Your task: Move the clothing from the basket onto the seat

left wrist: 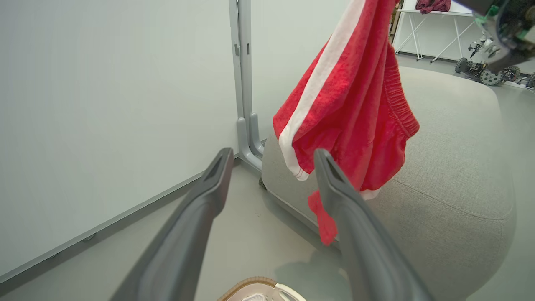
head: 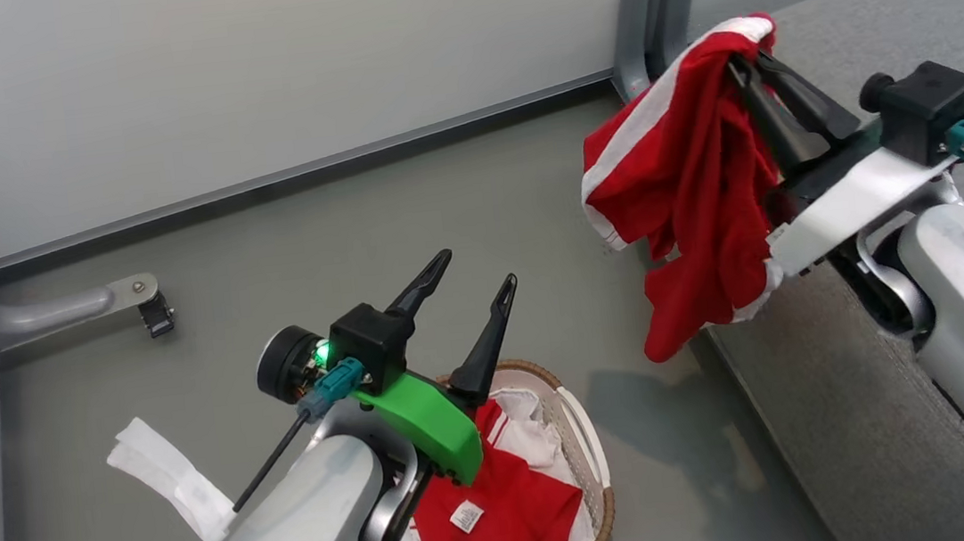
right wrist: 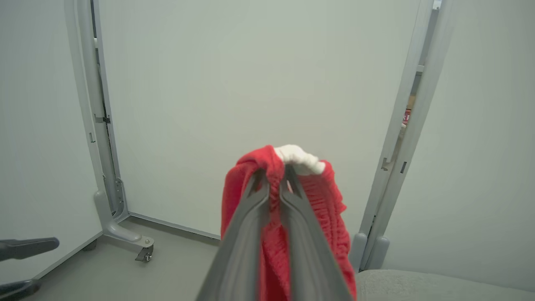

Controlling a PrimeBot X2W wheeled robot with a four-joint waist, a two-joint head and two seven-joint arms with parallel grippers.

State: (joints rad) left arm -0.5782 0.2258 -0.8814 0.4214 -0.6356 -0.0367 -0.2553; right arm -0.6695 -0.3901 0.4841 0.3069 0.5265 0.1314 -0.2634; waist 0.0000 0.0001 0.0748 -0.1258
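Note:
Red shorts with white stripes (head: pixel 688 186) hang from my right gripper (head: pixel 751 63), which is shut on their waistband (right wrist: pixel 273 175) above the left edge of the grey seat (head: pixel 873 409). From the left wrist the shorts (left wrist: pixel 351 108) dangle in front of the seat (left wrist: pixel 455 175). My left gripper (head: pixel 478 271) is open and holds nothing, raised above the basket (head: pixel 597 473). In the basket lie a red jersey (head: pixel 497 502) and white cloth (head: pixel 524 418).
A white cloth strip (head: pixel 168 478) hangs from the cable beside my left arm. White partition walls stand behind, with a castor foot (head: pixel 150 310) at the left and a grey post (head: pixel 640 30) beside the seat's corner.

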